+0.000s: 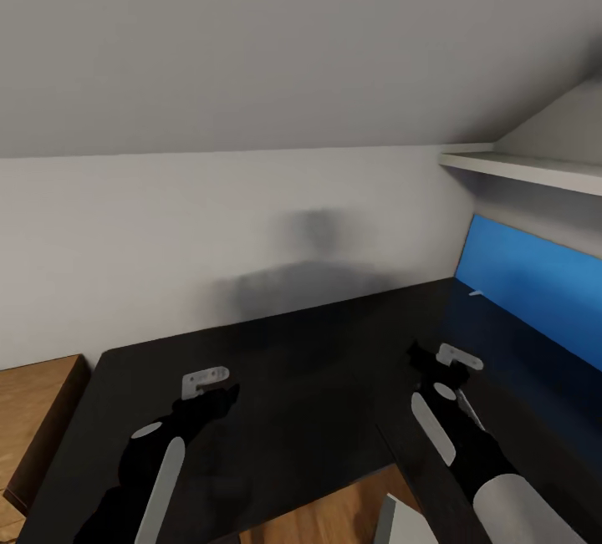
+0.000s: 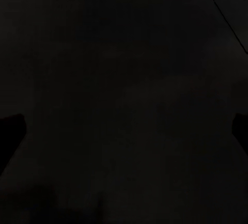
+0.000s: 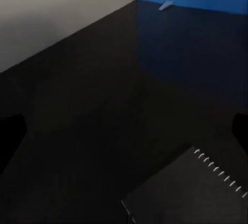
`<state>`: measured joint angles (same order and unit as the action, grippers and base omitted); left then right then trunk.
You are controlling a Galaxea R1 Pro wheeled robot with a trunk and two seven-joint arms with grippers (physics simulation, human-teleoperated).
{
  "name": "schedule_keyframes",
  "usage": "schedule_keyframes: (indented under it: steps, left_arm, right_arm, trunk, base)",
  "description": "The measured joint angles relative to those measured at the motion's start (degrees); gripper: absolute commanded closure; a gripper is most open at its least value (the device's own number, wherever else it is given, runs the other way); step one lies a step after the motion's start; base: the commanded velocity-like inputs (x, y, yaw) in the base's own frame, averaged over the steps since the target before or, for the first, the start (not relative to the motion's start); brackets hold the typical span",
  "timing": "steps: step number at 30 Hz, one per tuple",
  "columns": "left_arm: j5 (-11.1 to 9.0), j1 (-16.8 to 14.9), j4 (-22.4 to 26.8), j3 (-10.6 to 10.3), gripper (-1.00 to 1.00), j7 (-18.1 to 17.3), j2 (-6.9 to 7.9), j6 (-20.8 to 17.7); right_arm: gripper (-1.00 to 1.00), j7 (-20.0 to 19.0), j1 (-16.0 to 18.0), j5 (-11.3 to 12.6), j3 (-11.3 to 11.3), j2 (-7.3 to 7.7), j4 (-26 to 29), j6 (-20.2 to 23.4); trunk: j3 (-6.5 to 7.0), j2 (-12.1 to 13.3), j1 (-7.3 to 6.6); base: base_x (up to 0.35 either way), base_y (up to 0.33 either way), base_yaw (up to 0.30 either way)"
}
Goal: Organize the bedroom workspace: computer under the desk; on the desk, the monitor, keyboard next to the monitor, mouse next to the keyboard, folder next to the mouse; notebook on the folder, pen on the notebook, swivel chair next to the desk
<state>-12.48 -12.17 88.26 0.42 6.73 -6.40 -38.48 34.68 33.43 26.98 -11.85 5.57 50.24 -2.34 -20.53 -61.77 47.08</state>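
The black top of the desk [image 1: 293, 343] spreads before me, with the monitor's blue screen at the right. A short white foot of the monitor's stand shows at the bottom of that screen, and the right wrist view has the foot [image 3: 166, 4] far ahead. My left gripper [image 1: 219, 398] hovers open over bare desk top [image 2: 124, 53]. My right gripper [image 1: 431, 364] is open too, just above the desk [image 3: 103, 79]. A dark spiral-bound notebook [image 3: 181, 198] lies flat close under it. In the left wrist view the fingertips [image 2: 10, 131] stand wide apart with nothing between them.
A white wall runs behind the desk. A white shelf [image 1: 527, 168] juts out above the blue screen at the right. A wood-coloured surface [image 1: 38, 394] shows left of the desk and wood floor [image 1: 334, 510] at its front edge. A light grey corner [image 1: 400, 523] pokes up at the bottom.
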Motion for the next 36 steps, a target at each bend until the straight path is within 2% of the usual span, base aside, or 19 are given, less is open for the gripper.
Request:
schedule_keyframes:
  steps: [2,6,7,9,10,12,13,15,18,21,27,32,33,36]
  left_arm:
    - [0.0,0.0,0.0,0.03,-1.0,-0.01,0.01,0.0]
    - [0.0,0.03,0.0,0.06,-1.0,0.0,0.0,0.0]
    - [0.0,0.02,0.0,0.06,-1.0,0.01,0.0,0.0]
    - [0.0,0.03,0.0,0.07,-1.0,0.03,0.01,0.02]
    - [0.0,0.05,0.0,0.04,-1.0,0.03,0.01,0.01]
    - [0.0,0.04,0.0,0.02,-1.0,0.02,0.01,0.02]
    - [0.0,0.06,0.0,0.01,-1.0,0.03,0.01,0.02]
    - [-0.03,0.03,0.05,0.03,-1.0,0.01,0.0,0.01]
    - [-0.15,0.04,0.23,0.05,-1.0,-0.06,0.01,0.0]
    - [-0.26,0.03,0.78,0.07,-1.0,-0.1,-0.04,-0.05]
    - [-1.24,0.06,3.18,0.21,-1.0,-0.21,-0.1,-0.28]
    - [-5.74,0.08,4.08,0.23,-1.0,-0.28,-0.08,-0.4]
    - [-7.43,0.08,4.19,0.25,-1.0,-0.28,-0.05,-0.44]
    - [-10.12,0.07,4.32,0.33,-1.0,-0.26,0.08,-0.49]
  right_arm:
    - [-1.0,-0.99,2.69,0.63,0.34,1.29,-1.74,0.97]
    - [-1.0,-4.22,8.09,2.44,1.19,2.61,-7.79,2.56]
    - [-1.0,-5.86,10.49,2.99,1.5,3.22,-11.55,3.07]
    - [-1.0,-7.73,13.11,3.44,1.73,3.85,-15.97,3.4]
    - [-1.0,-9.59,15.62,3.73,1.85,4.38,-20.52,3.57]
    - [-1.0,-11.43,18.14,3.96,1.97,4.84,-25.15,3.66]
    - [-1.0,-12.93,20.29,4.23,2.09,5.39,-29.18,3.67]
    - [-1.0,-14.5,22.64,4.79,2.29,6.51,-33.69,3.69]
    - [-1.0,-15.49,24.13,5.81,2.42,7.63,-36.7,3.8]
    - [-1.0,-15.93,24.74,7.06,2.5,8.12,-38.18,3.92]
    - [-1.0,-16.42,25.05,9.93,2.45,8.42,-39.92,4.04]
    - [-1.0,-17.8,25.07,12.51,2.43,8.4,-43.42,4.07]
    - [-1.0,-18.75,25.07,13.04,2.44,8.4,-44.3,4.08]
    - [-1.0,-21.3,25.08,13.81,2.35,8.26,-45.56,4.28]
  trunk:
    - [0.01,0.0,0.0]
    - [0.0,0.0,0.0]
    - [0.0,0.0,0.0]
    - [0.0,0.0,0.0]
    - [0.0,0.0,0.0]
    - [0.0,0.0,0.0]
    - [0.0,0.0,0.0]
    - [0.0,0.0,0.0]
    - [0.0,0.0,0.0]
    - [0.0,0.0,0.0]
    - [0.0,0.0,0.0]
    - [0.0,0.0,0.0]
    - [-0.01,0.0,0.0]
    - [0.0,0.0,0.0]
  base:
    - [0.0,0.0,0.0]
    - [0.0,0.0,0.0]
    - [0.0,0.0,0.0]
    - [0.0,0.0,0.0]
    - [0.0,0.0,0.0]
    - [0.0,0.0,0.0]
    - [0.0,0.0,0.0]
    - [0.0,0.0,0.0]
    - [0.0,0.0,0.0]
    - [0.0,0.0,0.0]
    - [0.0,0.0,0.0]
    - [0.0,0.0,0.0]
    - [0.0,0.0,0.0]
    - [0.0,0.0,0.0]
